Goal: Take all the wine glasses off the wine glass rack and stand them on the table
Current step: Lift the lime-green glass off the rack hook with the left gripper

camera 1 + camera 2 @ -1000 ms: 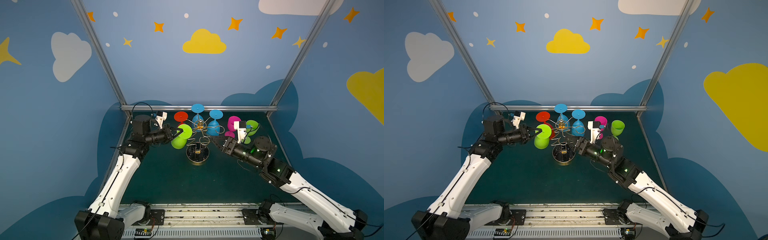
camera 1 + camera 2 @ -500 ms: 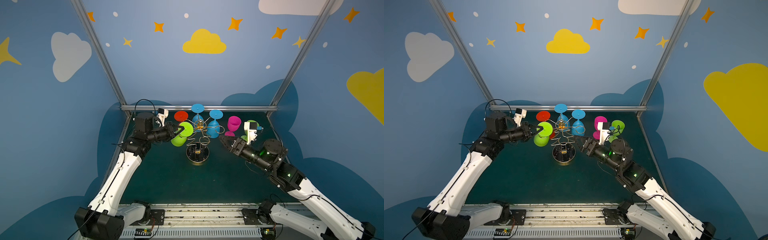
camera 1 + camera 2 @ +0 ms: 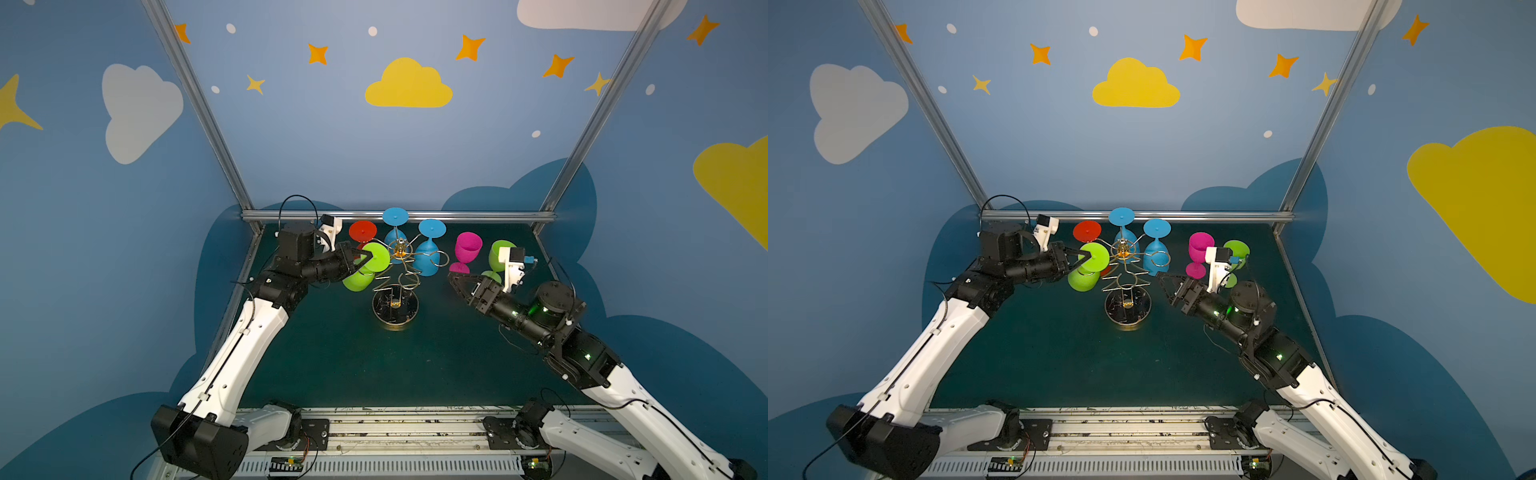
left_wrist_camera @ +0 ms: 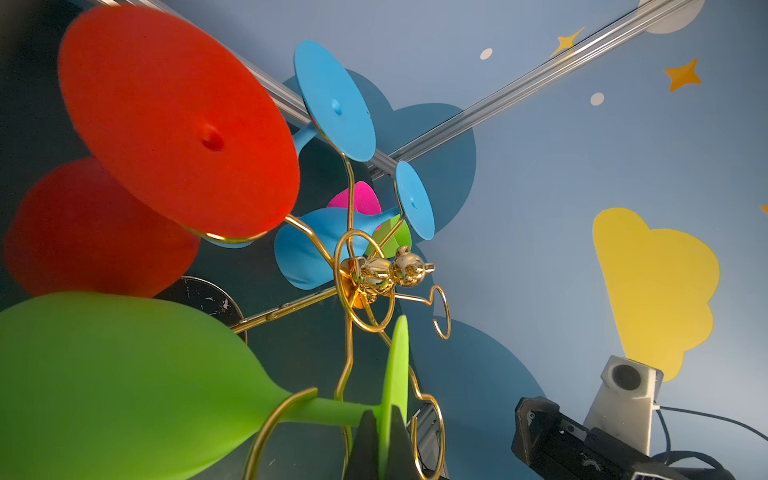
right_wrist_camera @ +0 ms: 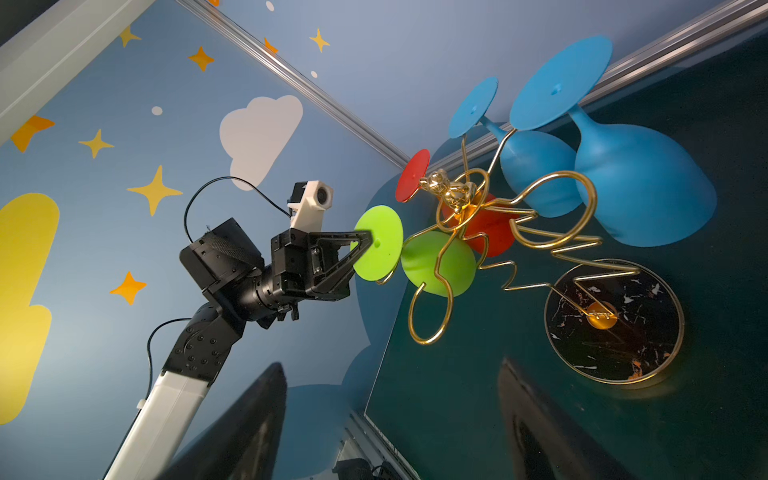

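Observation:
The gold wine glass rack (image 3: 395,308) (image 3: 1128,306) stands mid-table on its round dark base (image 5: 615,332). A green wine glass (image 3: 356,281) (image 3: 1082,280) (image 4: 124,374) hangs tilted at the rack's left side, its stem inside a gold loop. My left gripper (image 3: 366,259) (image 3: 1086,260) (image 4: 384,412) is shut on the edge of this glass's round foot (image 5: 380,249). My right gripper (image 3: 451,276) (image 3: 1160,276) (image 5: 392,365) is open and holds nothing, a little to the right of the rack.
A red glass (image 3: 363,231) and two blue glasses (image 3: 395,217) (image 3: 428,261) also hang upside down on the rack. A pink glass (image 3: 468,249) and another green glass (image 3: 500,254) stand upright at the back right, just behind my right wrist. The back rail (image 3: 478,216) is close behind.
My right gripper has pulled back to the right, away from the rack, and opened a little wider. The left gripper with the green foot has shifted slightly right.

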You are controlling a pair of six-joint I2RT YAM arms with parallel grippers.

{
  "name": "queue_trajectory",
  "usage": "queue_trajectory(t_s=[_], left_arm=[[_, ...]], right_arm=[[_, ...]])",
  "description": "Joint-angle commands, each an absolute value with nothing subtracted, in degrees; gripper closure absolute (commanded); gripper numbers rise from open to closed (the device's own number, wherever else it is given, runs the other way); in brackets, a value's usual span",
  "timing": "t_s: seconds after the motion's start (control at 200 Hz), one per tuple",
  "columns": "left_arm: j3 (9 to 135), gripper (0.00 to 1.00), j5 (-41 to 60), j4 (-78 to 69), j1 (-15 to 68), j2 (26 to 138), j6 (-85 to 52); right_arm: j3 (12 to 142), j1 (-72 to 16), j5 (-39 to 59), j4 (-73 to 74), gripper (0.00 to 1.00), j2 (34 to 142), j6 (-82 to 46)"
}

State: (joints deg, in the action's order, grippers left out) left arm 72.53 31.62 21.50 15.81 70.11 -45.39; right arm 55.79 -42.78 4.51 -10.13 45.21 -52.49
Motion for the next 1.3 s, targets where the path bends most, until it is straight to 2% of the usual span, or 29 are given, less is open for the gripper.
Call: queue_trajectory(t_s=[0.0, 0.951, 1.297], left_arm=[[74.1, 0.97, 29.3, 21.8, 16.0, 70.9, -44.0], [72.0, 0.97, 23.8, 17.0, 16.3, 70.5, -47.2], [68.2, 0.97, 23.1, 17.0, 11.4, 66.1, -47.9]], right_arm=[[55.1, -42.2, 4.4, -10.4, 0.21, 44.1, -52.0], [54.1, -40.0, 4.2, -12.6, 0.21, 40.0, -52.1], [53.5, -39.5, 3.9, -13.4, 0.21, 38.8, -51.9]])
